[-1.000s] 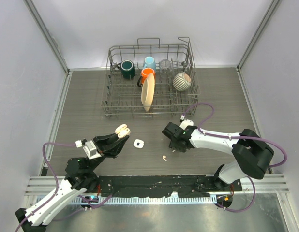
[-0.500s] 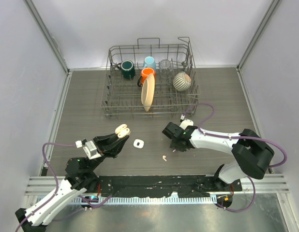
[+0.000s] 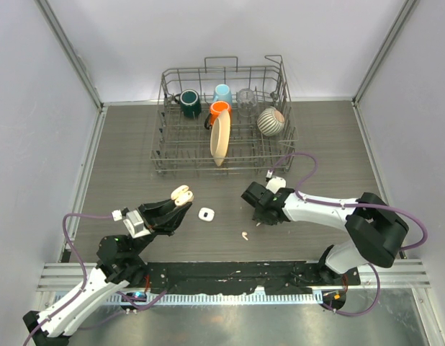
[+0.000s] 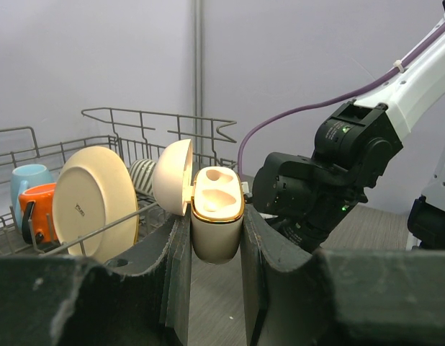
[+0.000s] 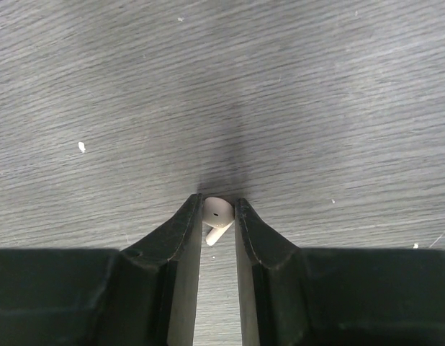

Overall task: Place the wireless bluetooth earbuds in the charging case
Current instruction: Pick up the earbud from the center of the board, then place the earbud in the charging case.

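My left gripper [image 4: 216, 216] is shut on a cream charging case [image 4: 216, 244] and holds it upright above the table. The lid stands open to the left, and both sockets in the top look empty. From above, the case [image 3: 182, 193] sits left of centre. My right gripper [image 5: 218, 205] is down at the table, shut on a white earbud [image 5: 217, 213] pinched by its head, with the stem pointing back between the fingers. A second earbud [image 3: 244, 235] lies loose on the table, just near of the right gripper [image 3: 260, 220].
A small white rounded-square case [image 3: 206, 214] lies on the table between the two grippers. A wire dish rack [image 3: 280, 148] at the back holds mugs, a cream plate [image 3: 219, 139] and a striped bowl. Grey walls close in both sides.
The right gripper's jaws have closed onto the earbud on the table. The left arm and the case it holds have not moved.
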Controlling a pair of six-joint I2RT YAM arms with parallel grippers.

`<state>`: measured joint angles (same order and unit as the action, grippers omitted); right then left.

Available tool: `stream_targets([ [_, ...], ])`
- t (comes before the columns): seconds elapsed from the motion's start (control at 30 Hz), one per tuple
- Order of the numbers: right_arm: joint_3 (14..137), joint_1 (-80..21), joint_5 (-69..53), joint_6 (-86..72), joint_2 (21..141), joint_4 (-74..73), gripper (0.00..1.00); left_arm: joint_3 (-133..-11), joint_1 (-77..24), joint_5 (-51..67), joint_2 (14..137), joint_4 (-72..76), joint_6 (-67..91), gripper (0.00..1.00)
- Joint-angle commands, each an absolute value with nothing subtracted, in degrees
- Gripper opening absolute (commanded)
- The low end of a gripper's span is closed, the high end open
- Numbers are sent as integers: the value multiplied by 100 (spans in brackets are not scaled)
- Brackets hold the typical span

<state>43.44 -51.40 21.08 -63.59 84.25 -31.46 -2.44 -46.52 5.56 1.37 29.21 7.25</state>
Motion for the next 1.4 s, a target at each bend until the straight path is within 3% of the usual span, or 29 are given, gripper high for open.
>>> stream_targets([
  [0.0,4271,-5142,2294,-5925,8113,-2813,1,290,-4676,501,97,3050,703,0],
  [0.37,4622,-5528,3321,-5002,6461,-2224,1,290,-4676,378,193,3190,756,0],
  [0.7,5414,-7197,5263,-3543,6346,-1653,1,316,-4676,273,509,3559,879,0],
  [0.83,5405,-7856,6142,-2639,6188,-620,1,316,-4676,264,598,3630,905,0],
  [1.03,5291,-8367,6258,-1196,6222,1043,1,316,-4667,264,615,3639,905,0],
  [1.37,5660,-8464,5424,-220,6609,1723,1,290,-4676,352,721,3595,870,0],
])
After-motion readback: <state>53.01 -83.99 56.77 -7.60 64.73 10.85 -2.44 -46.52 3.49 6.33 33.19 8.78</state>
